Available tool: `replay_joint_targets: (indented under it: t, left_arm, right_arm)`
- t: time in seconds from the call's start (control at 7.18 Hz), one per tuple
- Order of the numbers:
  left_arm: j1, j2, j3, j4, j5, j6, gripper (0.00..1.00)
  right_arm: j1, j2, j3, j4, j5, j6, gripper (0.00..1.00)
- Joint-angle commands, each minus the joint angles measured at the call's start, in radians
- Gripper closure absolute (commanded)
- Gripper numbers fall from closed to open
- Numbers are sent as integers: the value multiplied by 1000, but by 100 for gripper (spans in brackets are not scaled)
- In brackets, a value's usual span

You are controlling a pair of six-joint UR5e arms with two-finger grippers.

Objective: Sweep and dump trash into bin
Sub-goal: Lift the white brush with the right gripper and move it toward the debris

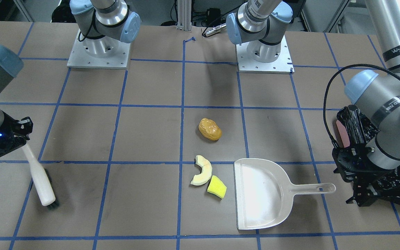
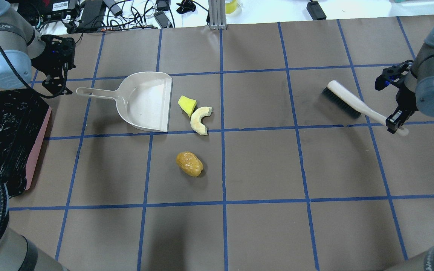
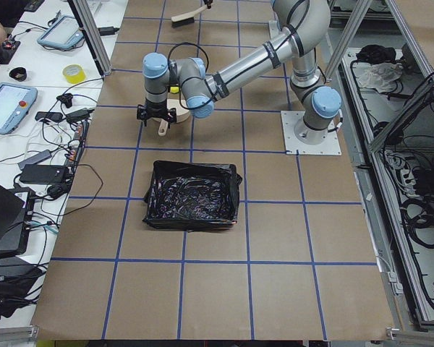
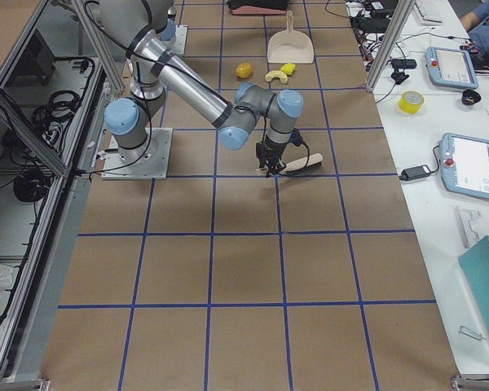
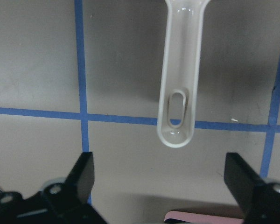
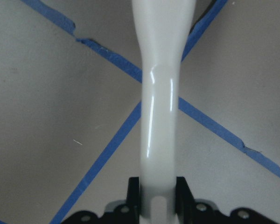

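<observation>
The trash lies mid-table: an orange-brown potato lump (image 2: pixel 189 164), a cream crescent (image 2: pixel 200 119) and a yellow-green wedge (image 2: pixel 187 105), the last two just off the open mouth of the beige dustpan (image 2: pixel 145 101). My left gripper (image 5: pixel 161 186) is open and empty, hovering just behind the tip of the dustpan handle (image 5: pixel 177 116). It also shows in the overhead view (image 2: pixel 55 84). My right gripper (image 6: pixel 157 191) is shut on the white handle of a brush (image 2: pixel 347 101), far from the trash, bristle end low by the table. The bin (image 2: pixel 36 146), pink with a black bag, sits behind my left gripper.
The two arm bases (image 1: pixel 98 52) stand on plates at the table's robot side. Blue tape lines grid the brown table (image 2: pixel 262 165). Cables and devices lie beyond the far edge (image 2: pixel 126 11). The bin also shows in the exterior left view (image 3: pixel 192 195).
</observation>
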Motion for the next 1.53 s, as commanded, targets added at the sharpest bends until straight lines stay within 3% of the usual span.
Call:
replay_joint_targets:
  t: [0.0, 0.14, 0.28, 0.7, 1.11, 1.39]
  left_arm:
    - [-1, -35, 0, -10, -42, 0, 2]
    - [-1, -50, 0, -14, -53, -11, 2]
    - [-1, -55, 0, -37, -53, -27, 2]
    - [-2, -76, 2, -39, -55, -34, 3]
    - [-25, -93, -1, -39, -105, -84, 5]
    - [-37, -88, -10, -48, -95, -106, 7]
  right_arm:
    - [11, -14, -7, 7, 1, 101, 88]
    - [46, -39, -21, 21, 11, 215, 88]
    - [152, -48, -36, 32, -2, 331, 88]
    - [470, -53, -113, 269, -4, 889, 94]
    - [764, -30, -125, 296, 193, 1508, 98]
    - [877, 66, -209, 262, 280, 1735, 98]
